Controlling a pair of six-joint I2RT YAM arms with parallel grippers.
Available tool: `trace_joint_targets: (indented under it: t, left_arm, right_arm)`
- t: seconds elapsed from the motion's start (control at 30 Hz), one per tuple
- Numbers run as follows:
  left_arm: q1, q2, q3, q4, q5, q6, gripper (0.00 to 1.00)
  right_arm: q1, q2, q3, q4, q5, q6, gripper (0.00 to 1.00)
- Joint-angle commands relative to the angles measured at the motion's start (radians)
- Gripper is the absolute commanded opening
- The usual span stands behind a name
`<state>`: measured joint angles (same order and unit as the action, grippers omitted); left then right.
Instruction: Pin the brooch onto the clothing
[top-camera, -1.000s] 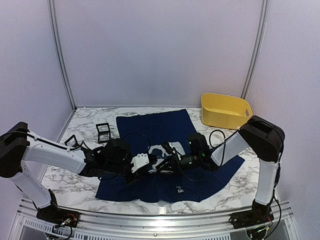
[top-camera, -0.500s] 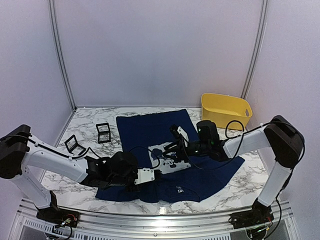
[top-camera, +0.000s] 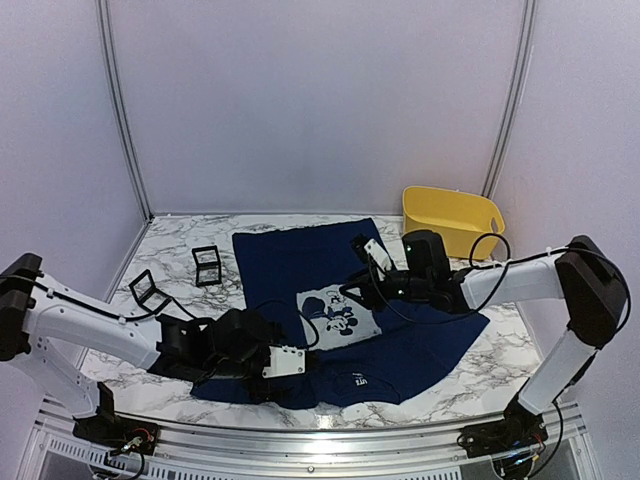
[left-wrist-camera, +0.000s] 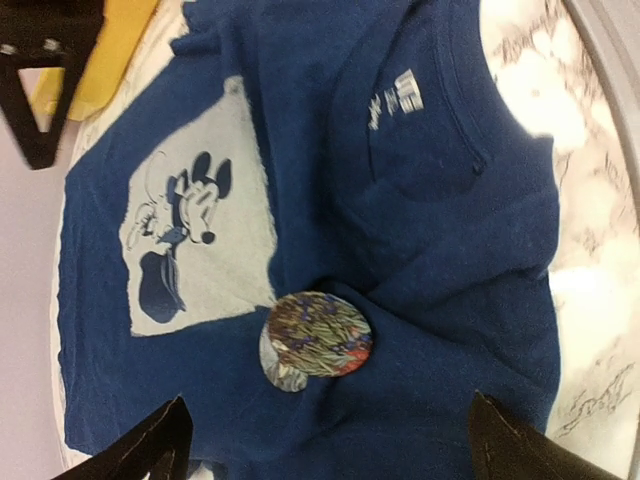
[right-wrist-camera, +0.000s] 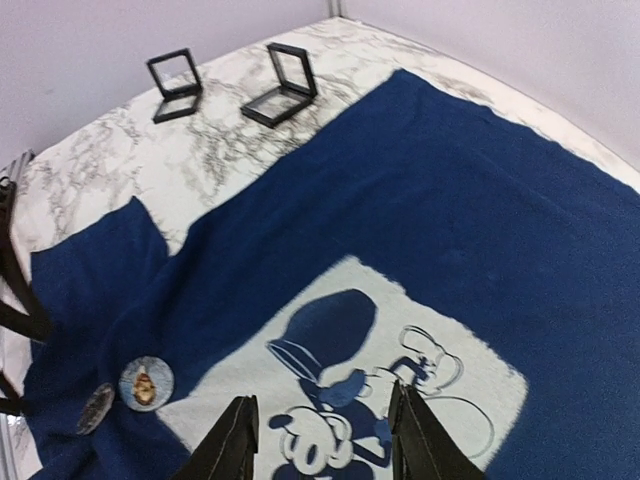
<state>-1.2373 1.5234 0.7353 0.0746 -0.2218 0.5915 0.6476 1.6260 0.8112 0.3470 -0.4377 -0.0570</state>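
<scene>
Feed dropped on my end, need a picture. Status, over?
Open, empty: left gripper facing the brooch, right gripper facing the print. Brooch lies on the T-shirt beside the print; pin hidden. No block; black stands sit off the T-shirt.

**A robot test booth in a lab**

I work in a bare lab booth. My desk has a marble-pattern top. Plain pale walls with metal corner posts close in behind and beside the desk. Along the desk's near edge an aluminium rail carries my left arm base and right arm base, their wiring exposed.
</scene>
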Motion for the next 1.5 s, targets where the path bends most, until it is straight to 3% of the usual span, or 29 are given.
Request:
trace_joint_targets:
  t: [0.0, 0.07, 0.13, 0.2, 0.3, 0.47, 0.67, 0.8, 1.0, 1.13, 1.23, 1.33, 1.47]
  left_arm:
    - [0.07, -0.128, -0.003, 0.018, 0.055, -0.125, 0.99]
    - [0.189, -0.117, 0.025, 0.049, 0.051, -0.303, 0.98]
    - [0.328, -0.033, 0.121, -0.009, 0.004, -0.541, 0.75]
    - [0.397, 0.1, 0.243, -0.121, -0.028, -0.66, 0.56]
    - [0.445, 0.292, 0.403, -0.234, -0.071, -0.707, 0.53]
    - [0.533, 0.519, 0.578, -0.305, -0.122, -0.722, 0.53]
    - [0.593, 0.744, 0.849, -0.415, -0.274, -0.623, 0.54]
    - [0.603, 0.823, 0.975, -0.435, -0.294, -0.542, 0.57]
    - [0.625, 0.822, 1.053, -0.431, -0.317, -0.502, 0.65]
    - [0.62, 0.702, 1.019, -0.393, -0.286, -0.492, 0.7]
    - [0.607, 0.555, 0.906, -0.342, -0.249, -0.526, 0.72]
    - [0.566, 0.389, 0.734, -0.322, -0.236, -0.568, 0.73]
    - [0.462, 0.17, 0.461, -0.32, -0.226, -0.65, 0.72]
  right_arm:
    - [-0.068, 0.033, 0.118, -0.171, 0.234, 0.025, 0.37]
    - [-0.11, 0.092, 0.198, -0.262, 0.308, 0.048, 0.22]
    - [-0.154, 0.17, 0.286, -0.354, 0.32, 0.071, 0.11]
    - [-0.179, 0.264, 0.388, -0.431, 0.334, 0.066, 0.05]
    - [-0.201, 0.371, 0.495, -0.51, 0.362, 0.046, 0.0]
    - [-0.232, 0.535, 0.663, -0.608, 0.402, 0.048, 0.0]
    - [-0.276, 0.662, 0.82, -0.646, 0.433, 0.083, 0.0]
    - [-0.295, 0.733, 0.926, -0.657, 0.432, 0.069, 0.0]
    - [-0.293, 0.787, 1.099, -0.702, 0.373, 0.013, 0.0]
    - [-0.273, 0.718, 1.116, -0.715, 0.376, -0.031, 0.0]
    - [-0.227, 0.583, 1.008, -0.687, 0.397, -0.063, 0.0]
    - [-0.155, 0.413, 0.793, -0.629, 0.399, -0.078, 0.0]
    - [-0.026, 0.223, 0.498, -0.595, 0.243, -0.069, 0.0]
